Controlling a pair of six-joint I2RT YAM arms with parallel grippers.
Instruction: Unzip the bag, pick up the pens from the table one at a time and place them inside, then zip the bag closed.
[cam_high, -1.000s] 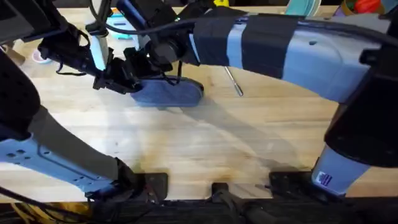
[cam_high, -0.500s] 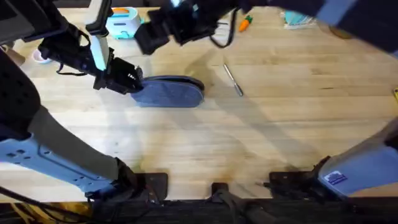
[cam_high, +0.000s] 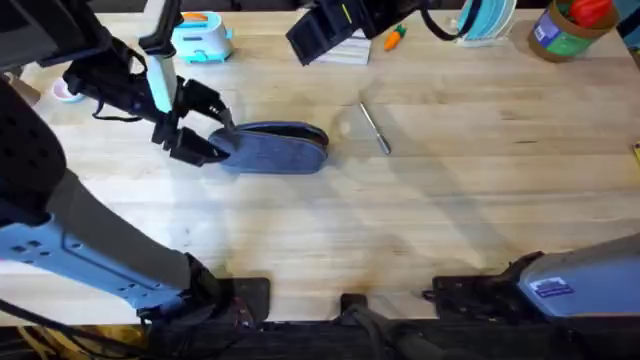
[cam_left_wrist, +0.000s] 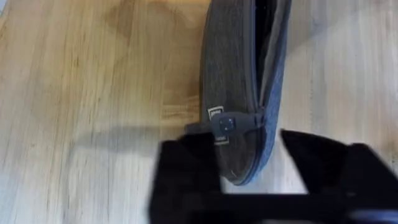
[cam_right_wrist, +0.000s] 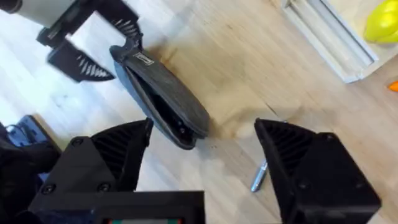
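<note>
1. The bag (cam_high: 275, 147) lies unzipped on the worktop (cam_high: 400, 230), upper left of centre.
2. The left pincer (cam_high: 205, 128) gapes around its left end.
3. The right pincer (cam_right_wrist: 202, 155) hangs open; the pen (cam_high: 375, 129) lies right of the bag.

I work over a table (cam_high: 330, 230) of pale wooden planks, the grain running across in front of me, with a few darker streaks and knots. The light on it is soft. Blurred grey shadows (cam_high: 440, 215) lie slantwise over the right half of the boards.

Odds and ends line the far edge. A light-blue toy (cam_high: 200, 40) stands on the left, with a small pink-and-white thing (cam_high: 65, 92) further left. Near the middle there is a white tray (cam_high: 345, 50) and an orange carrot (cam_high: 397, 37). To the right are a teal disc (cam_high: 490, 20) and a brown pot (cam_high: 565, 32) with a red toy vegetable in it. Beyond that edge I see only a dark strip.
</note>
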